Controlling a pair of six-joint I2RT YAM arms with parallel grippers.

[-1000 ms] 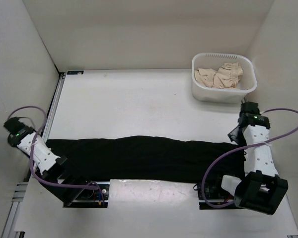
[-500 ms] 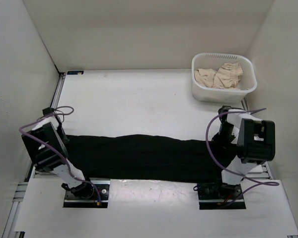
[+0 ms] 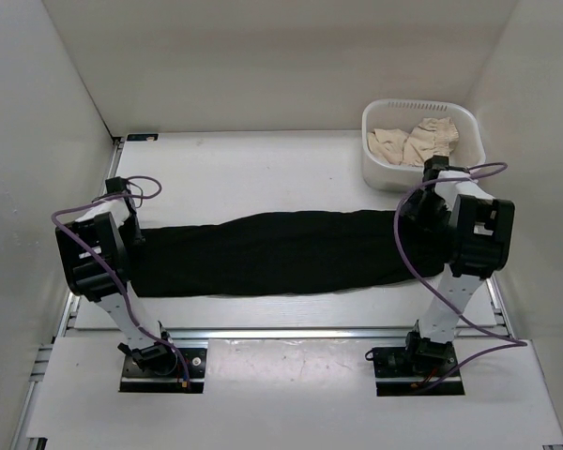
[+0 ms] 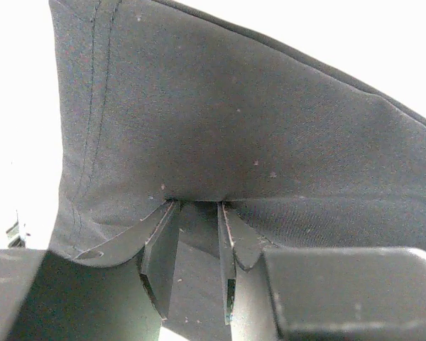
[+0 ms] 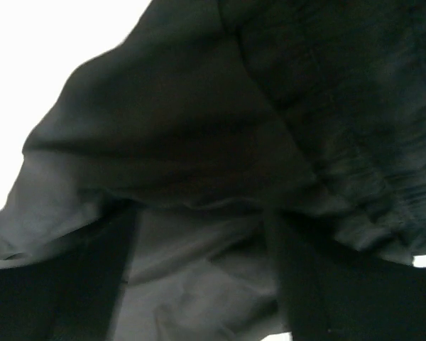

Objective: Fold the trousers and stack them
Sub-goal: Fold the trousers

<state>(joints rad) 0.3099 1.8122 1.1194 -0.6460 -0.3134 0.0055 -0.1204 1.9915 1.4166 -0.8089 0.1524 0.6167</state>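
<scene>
- left gripper (image 4: 197, 207): jaws narrow, but opening, letting go of the black cloth at 1 end of the trousers (image 4: 234, 121). A stitched seam runs just beside the fingers.
- right gripper (image 5: 199, 241): cloth of the trousers (image 5: 270, 106) fills the gap between the 2 fingers and drapes over them. It looks unclamped, but the wrist view is dark, so I read that gripper with less confidence.
- Top view: left gripper (image 3: 131, 234) and right gripper (image 3: 422, 220) sit at opposite ends of the trousers (image 3: 272, 251), which span between them as 1 long narrow black band across the middle of the table (image 3: 263, 169).
- The band is fairly straight with a slight bulge mid-length. I cannot tell whether it is fully resting on the table or partly lifted.
- Done, by my reading: the width suggests the 2 legs are already laid 1 on the other, so the lengthwise fold is in place.
- Left: the crosswise folds, bringing 1 end over to the other to shorten the band, then the stack step. No folded pile is visible anywhere.
- white basket (image 3: 422, 178) at far right, near the right gripper, holds beige garments (image 3: 415, 142). No black cloth in it.
- Estimate: early to mid task.
</scene>
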